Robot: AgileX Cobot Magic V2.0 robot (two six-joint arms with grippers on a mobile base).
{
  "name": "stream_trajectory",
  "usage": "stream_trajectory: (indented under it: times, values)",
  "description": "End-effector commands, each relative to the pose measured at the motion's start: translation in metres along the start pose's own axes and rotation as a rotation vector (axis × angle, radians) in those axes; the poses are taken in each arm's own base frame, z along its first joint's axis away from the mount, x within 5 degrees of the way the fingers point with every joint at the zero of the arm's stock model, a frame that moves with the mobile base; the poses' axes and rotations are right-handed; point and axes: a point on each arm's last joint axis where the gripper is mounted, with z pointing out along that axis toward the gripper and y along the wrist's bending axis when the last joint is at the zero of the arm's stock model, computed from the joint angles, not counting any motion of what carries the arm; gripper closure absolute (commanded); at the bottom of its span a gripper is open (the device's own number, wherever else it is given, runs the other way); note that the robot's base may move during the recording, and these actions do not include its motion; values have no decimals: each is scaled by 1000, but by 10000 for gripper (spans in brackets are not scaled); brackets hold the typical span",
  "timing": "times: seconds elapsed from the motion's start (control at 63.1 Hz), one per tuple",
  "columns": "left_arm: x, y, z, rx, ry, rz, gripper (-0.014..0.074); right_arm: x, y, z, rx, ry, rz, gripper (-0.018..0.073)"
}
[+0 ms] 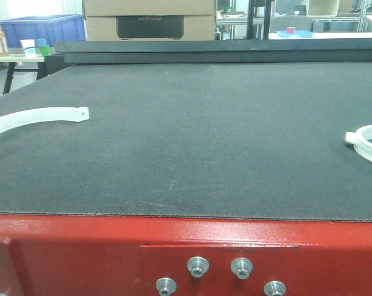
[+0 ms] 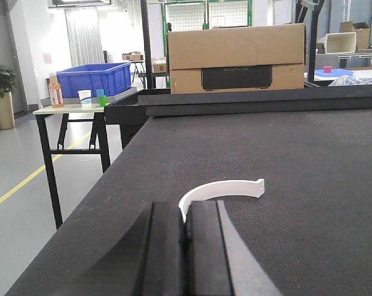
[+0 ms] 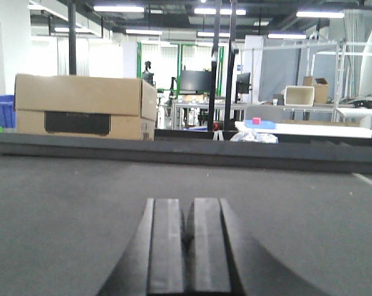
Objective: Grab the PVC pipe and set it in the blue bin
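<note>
A white curved PVC pipe piece (image 1: 38,117) lies flat on the dark table mat at the left; in the left wrist view the same PVC pipe piece (image 2: 226,190) arcs away from my fingertips. My left gripper (image 2: 186,206) is shut, and the arc's near end shows in the slit at its tips; whether it is pinched I cannot tell. My right gripper (image 3: 190,200) is shut and empty, low over bare mat. The blue bin (image 1: 41,28) stands on a side table beyond the far left corner, seen also as the blue bin (image 2: 93,77). Neither gripper appears in the front view.
A second white ring-shaped piece (image 1: 367,143) lies at the mat's right edge. A cardboard box (image 2: 235,58) sits behind the raised back rail (image 1: 217,50). Small cups and a bottle (image 2: 55,91) stand beside the bin. The floor drops off left of the table.
</note>
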Motion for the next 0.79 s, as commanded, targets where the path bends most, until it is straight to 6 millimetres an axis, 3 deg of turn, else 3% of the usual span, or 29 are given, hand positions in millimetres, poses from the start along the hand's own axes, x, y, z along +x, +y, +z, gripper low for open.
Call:
stream_trajectory:
  times: [0.0, 0.238, 0.508, 0.777]
  values:
    - [-3, 0, 0, 2, -28, -4, 707, -17, 1, -2, -5, -27, -5, 715]
    - [-3, 0, 0, 2, -28, -4, 707, -46, 2, -8, -16, 9, -6, 715]
    - [-3, 0, 0, 2, -28, -4, 707, -43, 3, -10, -24, 81, 5, 715]
    - [-5, 0, 0, 0, -50, -4, 707, -61, 2, -10, -16, -87, 12, 715]
